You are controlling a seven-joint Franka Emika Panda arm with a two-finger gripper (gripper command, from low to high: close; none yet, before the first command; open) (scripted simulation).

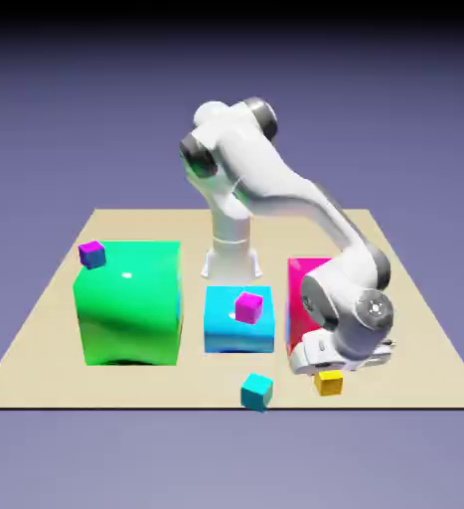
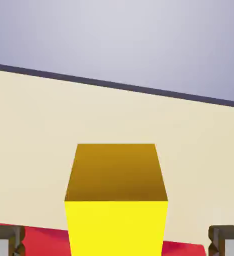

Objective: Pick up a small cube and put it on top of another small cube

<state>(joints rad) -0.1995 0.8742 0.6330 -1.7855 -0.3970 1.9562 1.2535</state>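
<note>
The small cube point(image 1: 328, 383), yellow-orange, sits on the tan table point(image 1: 414, 368) near its front edge, just in front of the big pink block point(image 1: 305, 283). My gripper point(image 1: 327, 373) hangs low right over it, the white hand tilted toward the table. In the hand view the small cube point(image 2: 116, 200) fills the lower middle. The two grey fingertips point(image 2: 6, 241) stand far out at both bottom corners with clear gaps to the cube's sides. The gripper point(image 2: 117, 242) is open and holds nothing.
A tiny teal cube point(image 1: 257, 391) lies on the table to the exterior view's left of the yellow one. A big cyan block point(image 1: 237, 328) carries a tiny magenta cube point(image 1: 248, 305). A big green block point(image 1: 128, 303) has another tiny magenta-topped cube point(image 1: 92, 254) at its upper left corner.
</note>
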